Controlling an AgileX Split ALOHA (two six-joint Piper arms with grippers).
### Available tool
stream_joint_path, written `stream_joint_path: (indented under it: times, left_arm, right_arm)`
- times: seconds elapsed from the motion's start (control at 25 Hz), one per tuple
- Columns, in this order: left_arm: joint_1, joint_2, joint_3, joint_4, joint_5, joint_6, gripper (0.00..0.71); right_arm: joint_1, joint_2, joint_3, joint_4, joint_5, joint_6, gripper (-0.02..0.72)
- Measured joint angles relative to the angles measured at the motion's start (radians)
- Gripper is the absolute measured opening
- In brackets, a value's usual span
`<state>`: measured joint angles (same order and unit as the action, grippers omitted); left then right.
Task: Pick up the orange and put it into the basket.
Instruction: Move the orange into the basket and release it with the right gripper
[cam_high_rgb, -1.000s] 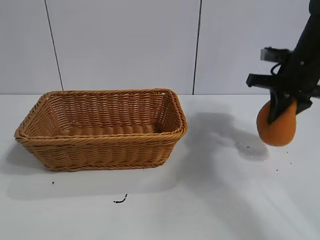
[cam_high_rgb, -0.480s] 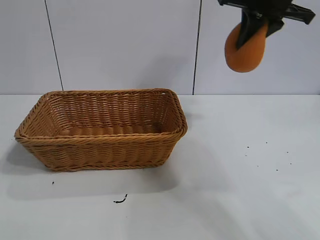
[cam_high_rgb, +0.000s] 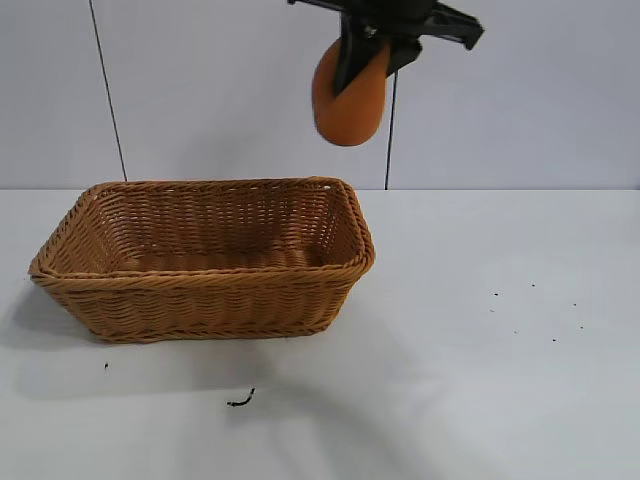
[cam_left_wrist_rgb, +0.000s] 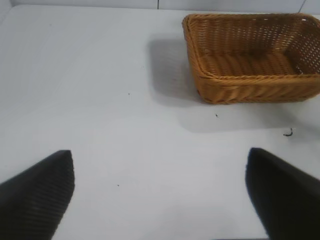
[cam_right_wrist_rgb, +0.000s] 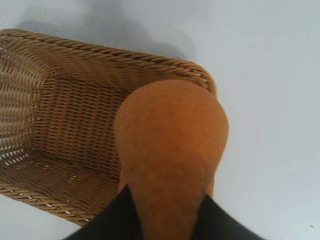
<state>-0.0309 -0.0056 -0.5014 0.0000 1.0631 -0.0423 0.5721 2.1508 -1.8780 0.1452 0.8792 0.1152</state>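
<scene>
My right gripper (cam_high_rgb: 360, 62) is shut on the orange (cam_high_rgb: 350, 100), a dull matte fruit that hangs high in the air above the right end of the basket (cam_high_rgb: 205, 285). In the right wrist view the orange (cam_right_wrist_rgb: 172, 150) fills the middle between the dark fingers (cam_right_wrist_rgb: 107, 220), with the basket's near corner (cam_right_wrist_rgb: 75, 125) below it. The basket is a tan woven wicker box standing on the white table, with nothing in it. My left gripper (cam_left_wrist_rgb: 160, 195) is open and holds nothing; it is over bare table, away from the basket (cam_left_wrist_rgb: 252, 82), and out of the exterior view.
A small dark scrap (cam_high_rgb: 240, 401) lies on the table in front of the basket. Several dark specks (cam_high_rgb: 535, 315) dot the table at the right. A white panelled wall (cam_high_rgb: 240, 90) stands behind the table.
My right gripper has carried the orange up from near the table at the right and then leftward, to high above the basket's right end. The basket has not moved.
</scene>
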Motion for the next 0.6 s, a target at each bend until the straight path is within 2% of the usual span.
stream_joint_path:
  times: [0.16,0.28,0.32,0.4,0.52,0.6]
  left_arm:
    - [0.0,0.0,0.0,0.0,0.0,0.0,0.666]
    - [0.0,0.0,0.0,0.0,0.0,0.0,0.666]
    - [0.0,0.0,0.0,0.0,0.0,0.0,0.666]
    - [0.0,0.0,0.0,0.0,0.0,0.0,0.666]
    - [0.0,0.0,0.0,0.0,0.0,0.0,0.666]
    - [0.0,0.0,0.0,0.0,0.0,0.0,0.666]
  right_arm:
    - [0.019,0.093,0.0,0.005,-0.082,0.005,0.074]
    - [0.019,0.131,0.0,0.005,-0.093,0.006,0.074]
    - [0.019,0.133,0.0,0.009,-0.093,0.006,0.094]
    - [0.019,0.134,0.0,0.014,-0.094,0.006,0.201]
    - [0.019,0.131,-0.016,0.018,-0.082,-0.006,0.494]
    - [0.019,0.128,-0.049,0.02,-0.052,-0.024,0.609]
